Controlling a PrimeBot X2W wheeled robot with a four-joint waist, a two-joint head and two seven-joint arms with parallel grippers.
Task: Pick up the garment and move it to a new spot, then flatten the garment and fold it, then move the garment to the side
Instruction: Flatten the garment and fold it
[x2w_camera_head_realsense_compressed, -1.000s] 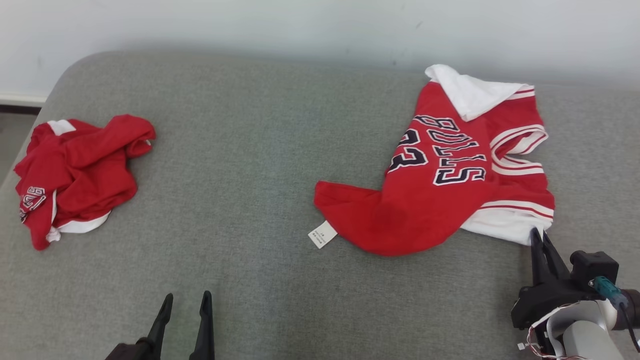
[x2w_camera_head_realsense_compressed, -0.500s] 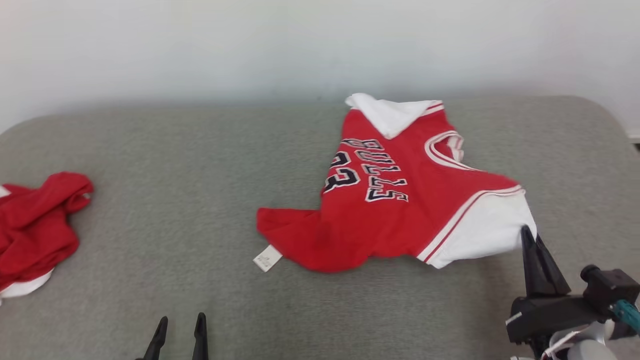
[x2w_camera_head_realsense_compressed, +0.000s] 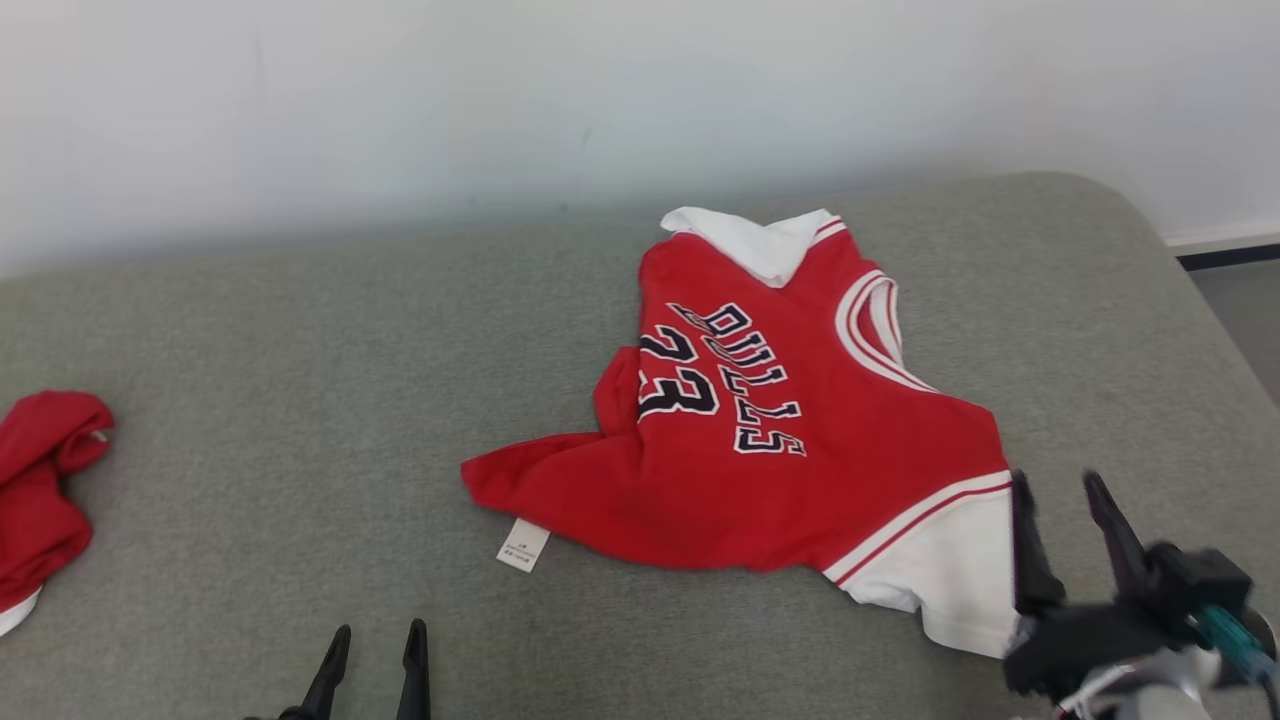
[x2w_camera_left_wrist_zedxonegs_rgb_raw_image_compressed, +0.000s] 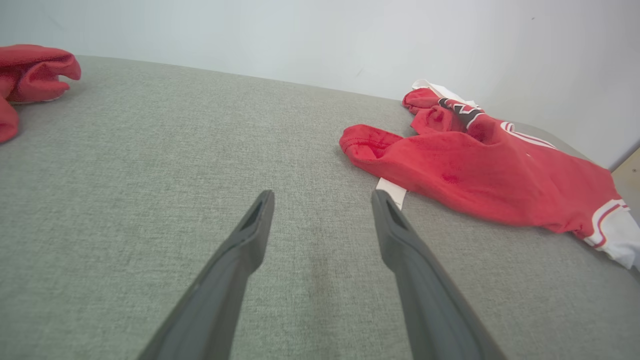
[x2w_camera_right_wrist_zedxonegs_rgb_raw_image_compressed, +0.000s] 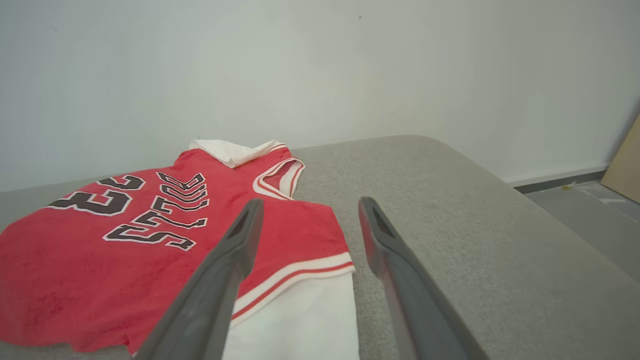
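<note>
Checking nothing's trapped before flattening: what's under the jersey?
The jersey lies on the grey cushion. A white tag pokes out from under its edge. Anything else beneath is hidden by the cloth.

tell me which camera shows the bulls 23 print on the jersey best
Head view: the print lies whole, seen from above. The right wrist view has it whole too, but at a low slant. The left wrist view catches just a dark scrap.
</note>
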